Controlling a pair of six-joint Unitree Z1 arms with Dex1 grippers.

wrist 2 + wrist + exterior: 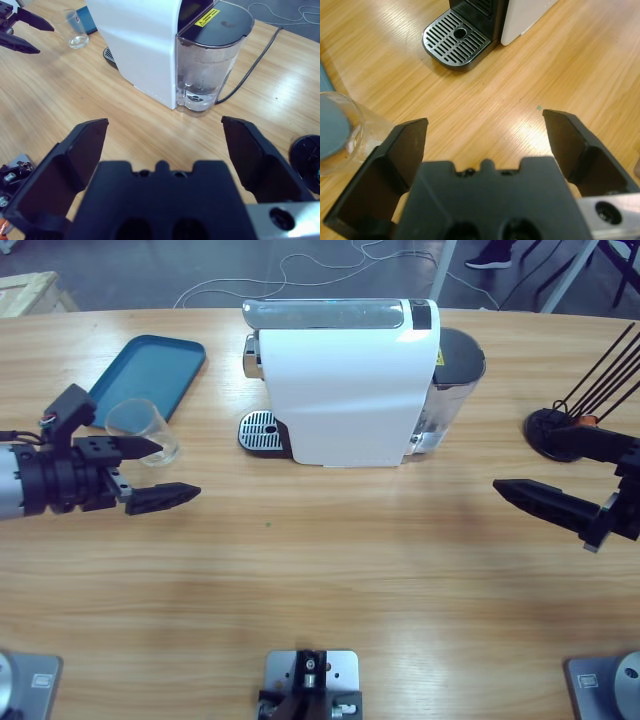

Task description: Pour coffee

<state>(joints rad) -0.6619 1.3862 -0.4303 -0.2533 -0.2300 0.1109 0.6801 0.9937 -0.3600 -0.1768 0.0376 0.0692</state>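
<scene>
Wooden table (330, 560), empty glass (141, 430) just beside wide-spread left gripper (160, 472); right gripper (545, 475) likewise agape.

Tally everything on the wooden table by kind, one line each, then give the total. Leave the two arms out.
Coffee machines: 1, the white coffee machine with a clear water tank
Glasses: 1, the small clear glass tumbler, no coffee visible in it
Trays: 1, the teal rounded-corner tray
Stands: 1, the black round stand with thin black rods
Total: 4
</scene>
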